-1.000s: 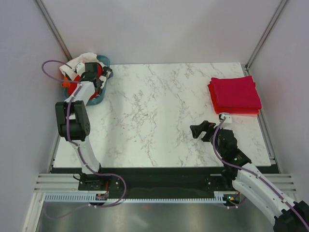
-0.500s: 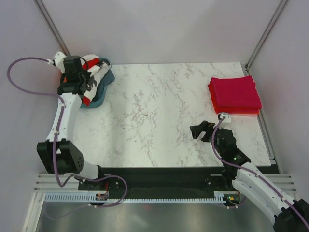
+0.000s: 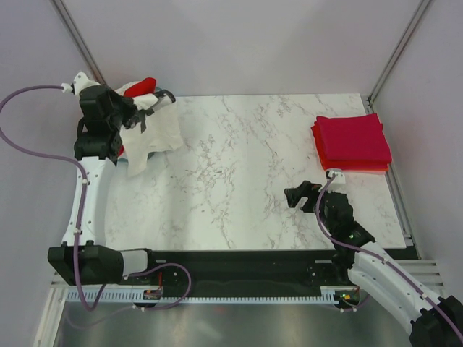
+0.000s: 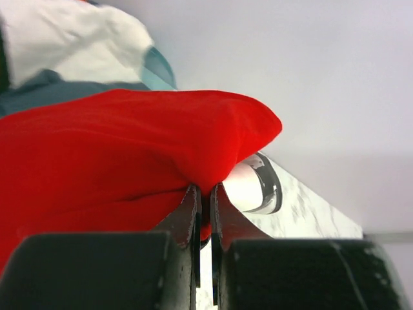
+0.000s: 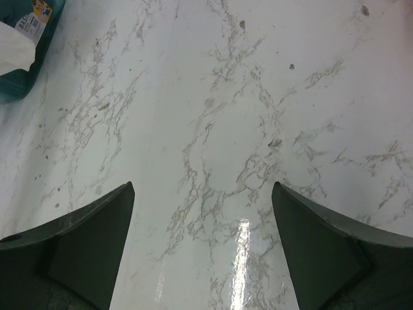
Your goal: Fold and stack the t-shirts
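Note:
My left gripper [image 3: 148, 100] is raised over the table's far left corner, shut on a fold of a bright red t-shirt [image 3: 142, 85]. In the left wrist view the red t-shirt [image 4: 129, 142] bulges over the closed gripper [image 4: 203, 188]. A large white t-shirt [image 3: 152, 137] hangs down below the gripper, draped with the red one. A folded stack of crimson-pink t-shirts [image 3: 351, 141] lies at the far right. My right gripper [image 3: 300, 195] hovers low over the bare marble, open with nothing between its fingers [image 5: 97, 239].
The teal basket [image 4: 158, 68] sits behind the lifted cloth; the right wrist view shows its corner [image 5: 26, 81] with white cloth [image 5: 11, 55] in it. Grey walls close in the table at the back and sides. Marble tabletop [image 3: 239, 166] lies between the arms.
My left arm has risen out of the basket and shifted slightly left, pulling the red and white t-shirts up with it. The white one now hangs over the basket. The right arm has stayed still.

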Robot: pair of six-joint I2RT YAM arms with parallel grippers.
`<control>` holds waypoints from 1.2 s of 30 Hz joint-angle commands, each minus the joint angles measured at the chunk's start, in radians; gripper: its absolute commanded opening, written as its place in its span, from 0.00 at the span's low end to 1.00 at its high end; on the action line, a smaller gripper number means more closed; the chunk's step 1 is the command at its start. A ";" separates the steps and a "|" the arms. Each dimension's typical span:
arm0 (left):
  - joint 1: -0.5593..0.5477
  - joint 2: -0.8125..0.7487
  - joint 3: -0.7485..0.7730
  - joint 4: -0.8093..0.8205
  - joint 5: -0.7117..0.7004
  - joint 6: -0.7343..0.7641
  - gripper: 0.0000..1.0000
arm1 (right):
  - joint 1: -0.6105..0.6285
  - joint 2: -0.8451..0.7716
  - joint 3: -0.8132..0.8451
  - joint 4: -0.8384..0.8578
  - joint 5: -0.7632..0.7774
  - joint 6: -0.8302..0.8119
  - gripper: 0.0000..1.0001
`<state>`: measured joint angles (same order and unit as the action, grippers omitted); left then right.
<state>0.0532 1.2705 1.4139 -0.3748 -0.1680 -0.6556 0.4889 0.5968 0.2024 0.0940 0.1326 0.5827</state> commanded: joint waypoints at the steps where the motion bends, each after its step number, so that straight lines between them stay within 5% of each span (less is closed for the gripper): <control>1: -0.123 -0.034 0.026 0.096 0.216 -0.032 0.02 | 0.000 0.009 0.002 0.033 -0.004 -0.015 0.95; 9: -0.305 -0.046 0.069 0.094 0.266 0.008 0.02 | 0.002 0.023 0.005 0.039 -0.005 -0.015 0.95; 12: -0.305 -0.071 0.066 0.080 0.141 0.042 0.22 | 0.000 0.012 0.003 0.035 -0.007 -0.017 0.95; 16: -0.303 -0.123 0.014 0.056 0.015 0.048 0.82 | 0.002 -0.005 0.002 0.024 0.001 -0.018 0.95; 19: -0.305 -0.142 -0.056 0.062 0.057 0.056 0.92 | 0.002 -0.012 0.000 0.023 0.001 -0.017 0.95; 26: -0.305 -0.057 -0.222 0.062 0.257 0.117 0.91 | 0.000 0.000 0.003 0.026 -0.007 -0.014 0.95; 36: -0.317 0.234 -0.355 0.111 0.340 0.126 0.91 | 0.002 0.021 0.002 0.039 -0.010 -0.014 0.95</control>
<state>-0.2535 1.4651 1.0714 -0.3069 0.1181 -0.5739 0.4889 0.6113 0.2024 0.0971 0.1284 0.5789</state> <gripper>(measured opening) 0.918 0.953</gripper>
